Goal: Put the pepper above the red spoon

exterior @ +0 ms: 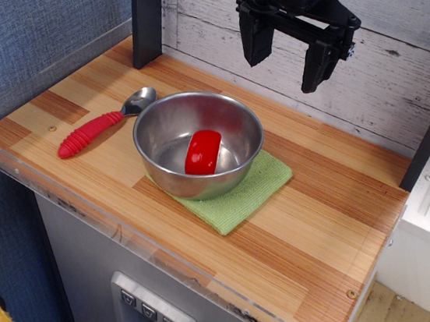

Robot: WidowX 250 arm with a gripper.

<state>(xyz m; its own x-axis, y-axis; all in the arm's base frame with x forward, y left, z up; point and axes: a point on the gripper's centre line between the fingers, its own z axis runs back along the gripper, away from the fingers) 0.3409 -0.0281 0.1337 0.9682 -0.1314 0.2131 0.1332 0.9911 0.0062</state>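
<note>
Fingers (255,39) spread wide, empty — pepper (203,152) inside steel bowl (175,117) on green cloth (255,188), beside red spoon (102,131).

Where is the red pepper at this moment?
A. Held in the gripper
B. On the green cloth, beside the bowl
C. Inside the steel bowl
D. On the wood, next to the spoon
C: the pepper lies inside the steel bowl, while the gripper hangs open and empty above.

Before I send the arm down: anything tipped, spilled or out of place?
Nothing spilled or tipped. The pepper lies inside the steel bowl, which sits half on the green cloth. The red spoon lies flat beside the bowl.
</note>
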